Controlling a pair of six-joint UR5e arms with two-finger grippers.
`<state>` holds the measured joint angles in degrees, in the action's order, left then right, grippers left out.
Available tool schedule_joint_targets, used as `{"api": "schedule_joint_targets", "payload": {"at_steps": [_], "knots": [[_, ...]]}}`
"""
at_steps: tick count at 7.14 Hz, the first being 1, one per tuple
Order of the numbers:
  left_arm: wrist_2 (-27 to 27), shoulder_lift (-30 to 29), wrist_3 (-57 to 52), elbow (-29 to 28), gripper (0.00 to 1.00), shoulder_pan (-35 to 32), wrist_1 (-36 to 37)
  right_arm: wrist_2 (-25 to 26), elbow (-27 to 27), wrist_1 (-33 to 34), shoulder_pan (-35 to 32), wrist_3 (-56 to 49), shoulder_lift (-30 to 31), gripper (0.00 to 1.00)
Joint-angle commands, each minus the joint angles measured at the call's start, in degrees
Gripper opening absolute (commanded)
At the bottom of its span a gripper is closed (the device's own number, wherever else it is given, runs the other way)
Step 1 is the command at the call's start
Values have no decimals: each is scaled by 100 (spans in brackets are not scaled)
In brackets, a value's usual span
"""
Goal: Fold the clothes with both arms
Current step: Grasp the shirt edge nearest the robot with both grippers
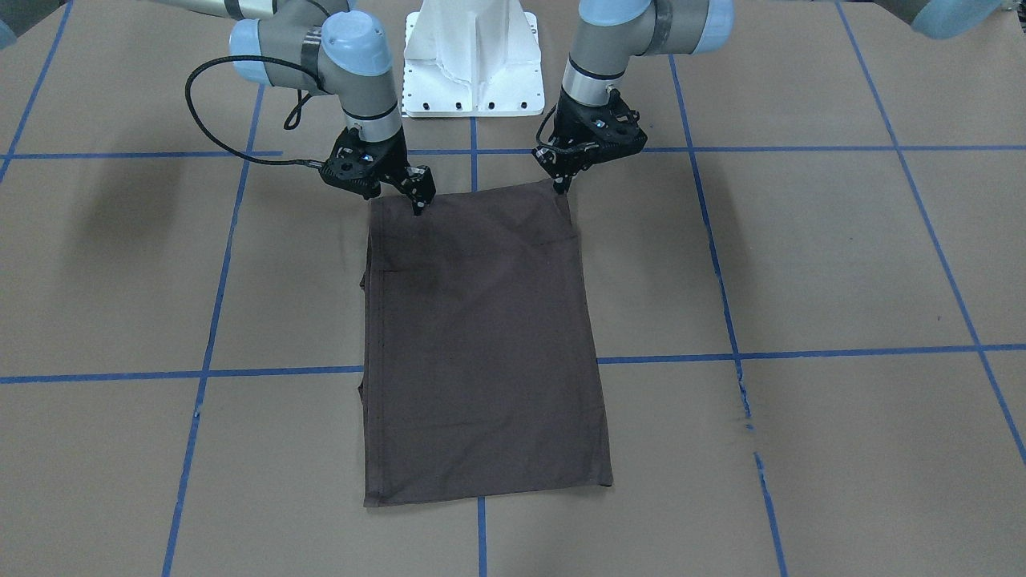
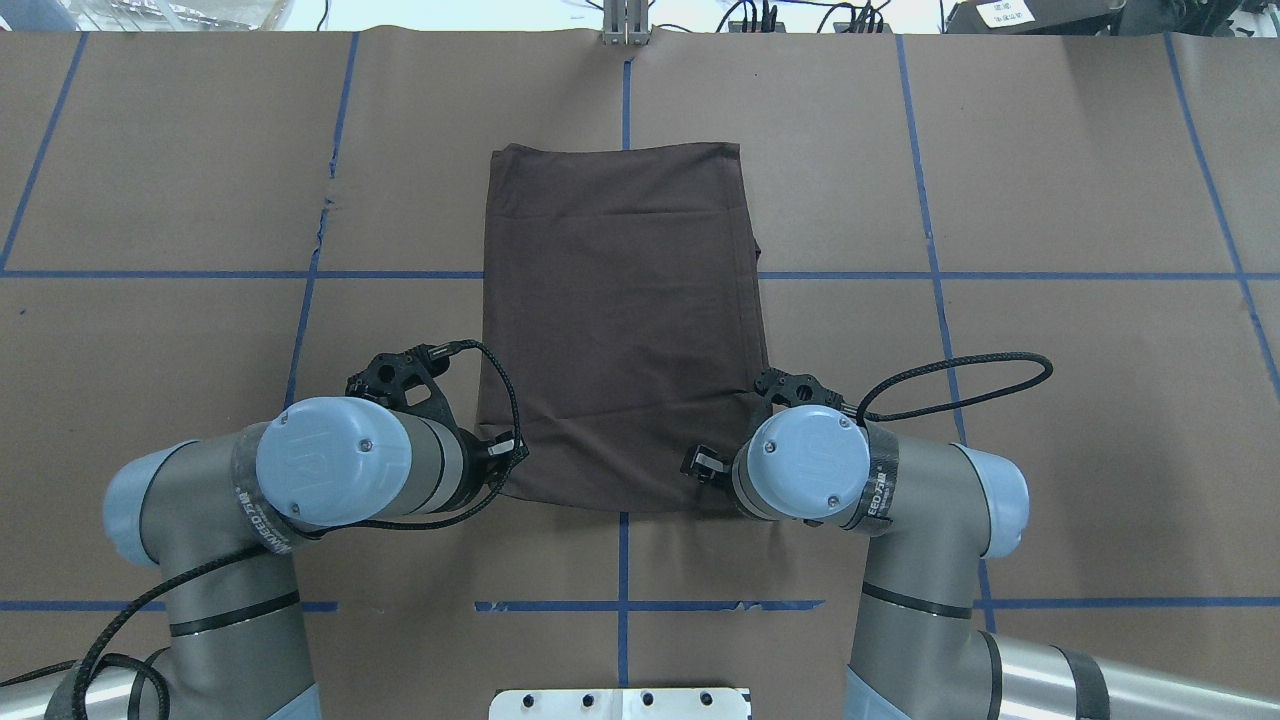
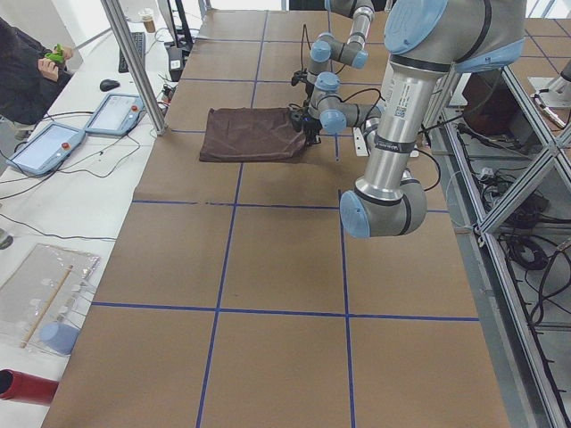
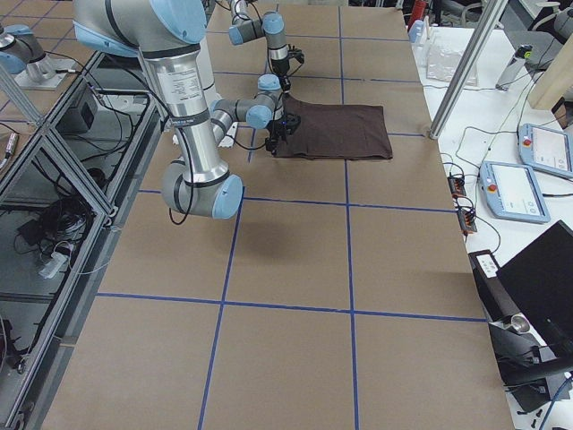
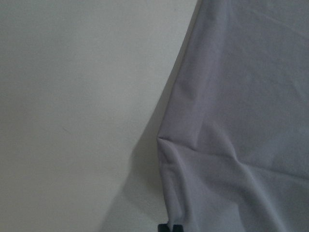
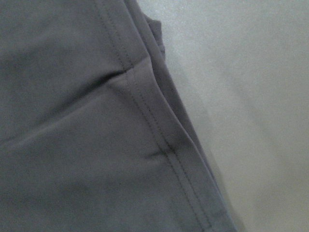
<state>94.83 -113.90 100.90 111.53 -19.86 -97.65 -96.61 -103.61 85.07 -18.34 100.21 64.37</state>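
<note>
Dark brown T-shirt (image 1: 481, 344), folded into a long rectangle, lies mostly flat near the middle of the tabletop (image 1: 801, 264), with its long axis running away from the robot. One short edge lies nearest the white base pedestal (image 1: 473, 60); the opposite short edge lies toward the operators' side. A faint fold line crosses the cloth near the robot-side edge, and a hem seam runs along one long side, visible in the right wrist view.

Left claw (image 1: 563, 186) stands at one robot-side corner of the shirt, its tips holding the cloth raised above the table; the fingertips appear drawn together on the corner, and the left wrist view shows the fabric puckered toward two dark tips at the bottom of the frame. Right claw (image 1: 418, 204) stands at the other robot-side corner, tips touching the cloth; whether its fingers are pinched on the fabric or merely resting cannot be told.

Both arms reach in from the pedestal side, left arm (image 2: 330, 470) and right arm (image 2: 830, 470) flanking the near edge of the shirt in the overhead view, each trailing a black cable (image 2: 960, 375).

Blue tape lines (image 1: 801, 353) divide the brown tabletop into large squares; one crossing line passes beneath the shirt.
</note>
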Motion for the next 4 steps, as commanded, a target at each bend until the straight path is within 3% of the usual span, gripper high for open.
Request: {"api": "schedule_joint_targets", "payload": {"at_steps": [1, 4], "knots": [[0, 0, 0, 0, 0, 0, 0, -7, -2, -17, -12, -10, -38, 100], [0, 0, 0, 0, 0, -9, 0, 1, 59, -263, -38, 16, 23, 100]]}}
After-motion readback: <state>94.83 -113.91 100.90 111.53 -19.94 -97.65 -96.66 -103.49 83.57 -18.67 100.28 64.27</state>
